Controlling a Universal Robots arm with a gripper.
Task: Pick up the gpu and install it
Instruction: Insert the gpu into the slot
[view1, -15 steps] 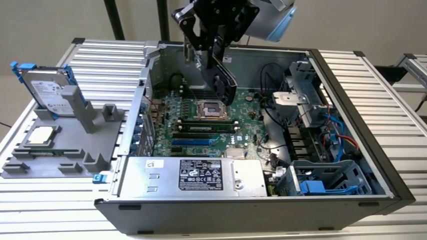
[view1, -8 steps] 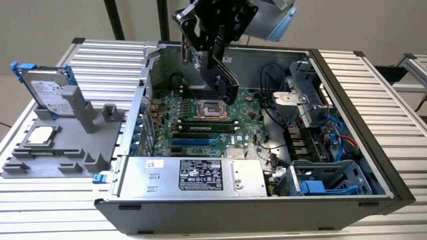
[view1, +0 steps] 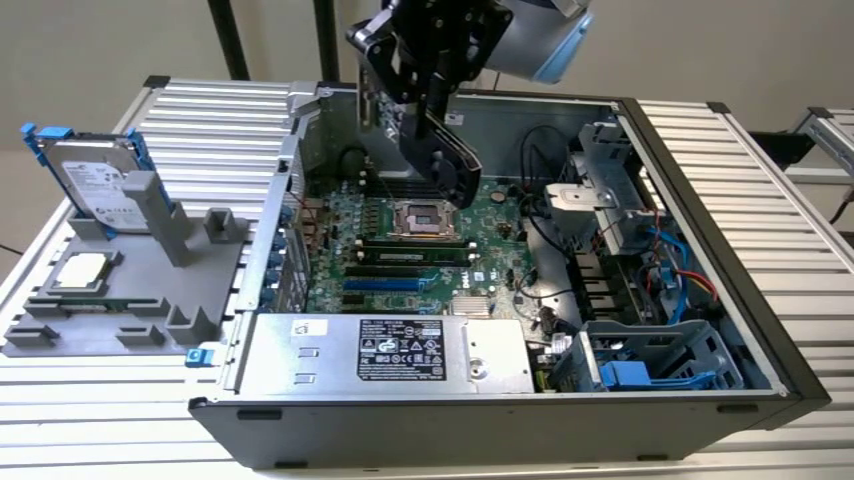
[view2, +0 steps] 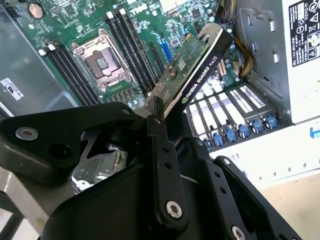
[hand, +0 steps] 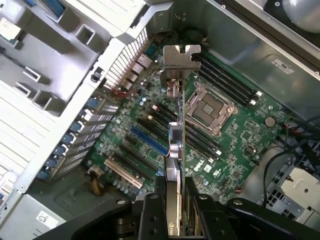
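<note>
An open grey metal computer case (view1: 467, 425) lies on its side on a ribbed aluminium table (view1: 747, 200). One black gripper (view1: 430, 125) reaches down at 12 o'clock in the exterior view. Its two flat, perforated fingers (hand: 150, 215) are clamped on one gpu (view1: 451, 165), one finger pressed against each face.

The gpu is a thin rectangular card with a green circuit board on one side, a black shroud with white lettering on the other and a folded silver bracket (hand: 181, 62) at its far end. In the second wrist view the gpu (view2: 192, 67) tilts up from the gripper (view2: 160, 112). It hangs in the air over the motherboard (view1: 400, 275), not seated in any slot. In the exterior view it is at 12 o'clock from the processor socket (view1: 430, 218).

The motherboard is a glossy green board, dense with small parts. It carries one square metal-framed socket, rows of long black slots and a blue expansion slot (hand: 150, 142). One silver power supply box (view1: 400, 350) with a printed label sits at 8 o'clock inside the case.

At 9 o'clock from the case stands one grey moulded holder (view1: 134, 310). One silver hard drive (view1: 94, 180) with blue rails is propped upright in it. One square silver processor chip (view1: 83, 270) lies flat at 6 o'clock from the drive.
</note>
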